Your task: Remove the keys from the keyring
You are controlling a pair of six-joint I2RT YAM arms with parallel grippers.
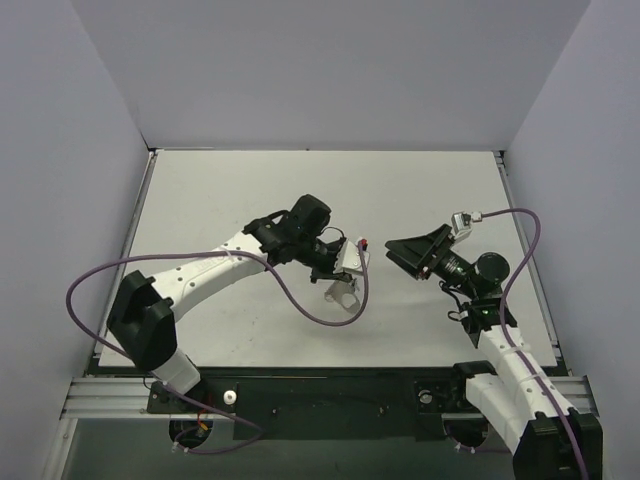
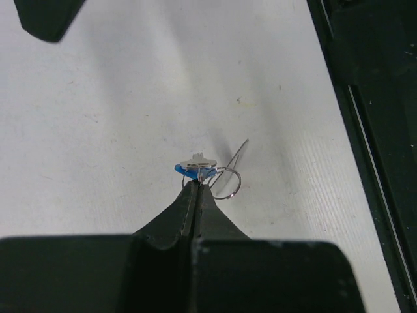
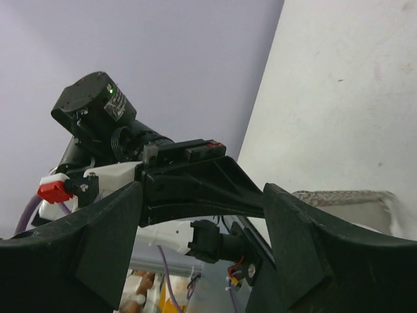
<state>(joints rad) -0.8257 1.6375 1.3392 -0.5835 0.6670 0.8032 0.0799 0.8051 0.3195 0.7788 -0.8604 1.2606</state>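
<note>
In the left wrist view my left gripper (image 2: pixel 197 183) is shut, its tips pinching a tiny silver key with bright-blue parts, held above the white table (image 2: pixel 130 98). A thin silver wire ring (image 2: pixel 227 184) hangs at the key's right. No flat grey oval keyring with a chain shows in any view. In the top view my left gripper (image 1: pixel 358 262) is at mid-table and my right gripper (image 1: pixel 402 260) faces it closely, open wide and empty. In the right wrist view the right gripper (image 3: pixel 202 195) frames the left gripper's black body (image 3: pixel 195 179). The key is hidden there.
A black rail (image 2: pixel 365 98) runs along the table's near edge. The left arm's purple cable (image 1: pixel 330 320) loops over the table below the grippers. Grey walls (image 1: pixel 330 70) close in the back and sides.
</note>
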